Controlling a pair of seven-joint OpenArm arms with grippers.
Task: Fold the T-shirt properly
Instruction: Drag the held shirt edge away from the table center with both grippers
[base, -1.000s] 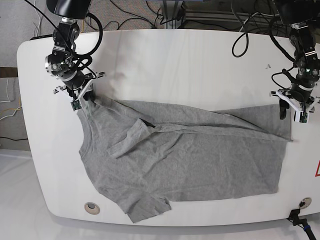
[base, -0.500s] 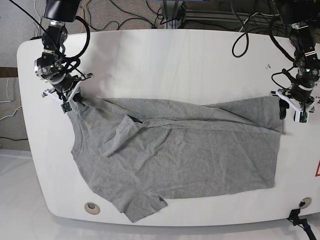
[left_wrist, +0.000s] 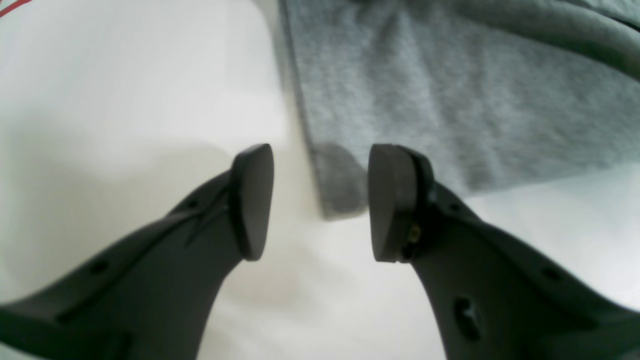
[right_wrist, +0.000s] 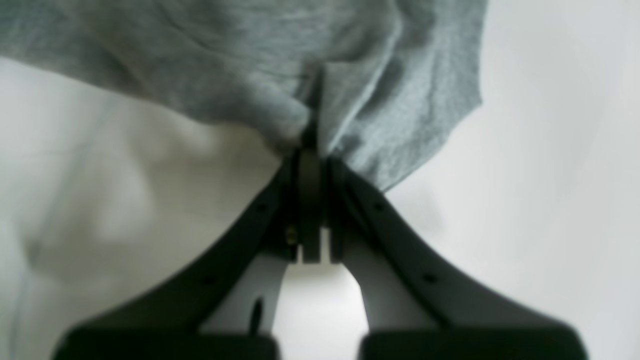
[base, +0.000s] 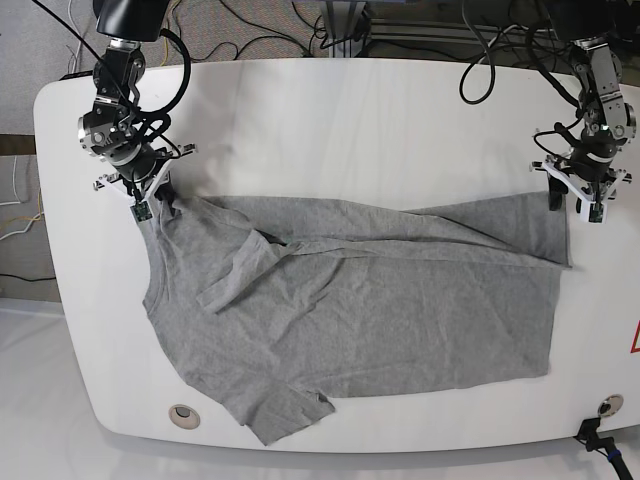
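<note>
over on the left of the white table (base: 330, 120), the right gripper (base: 150, 195) is pinched tight on a corner of the grey t-shirt (base: 360, 310), which sprawls wrinkled across the middle. far right, the left gripper (base: 583, 203) hangs with jaws wide, holding nothing, just off the shirt's edge.

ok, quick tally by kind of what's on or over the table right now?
T-shirt, grey: 1
Grippers: 2, right gripper with jaws shut on the shirt's corner, left gripper with jaws open over the other corner
Round fittings in the table near its front edge: 2, one and another
Total: 5
</note>
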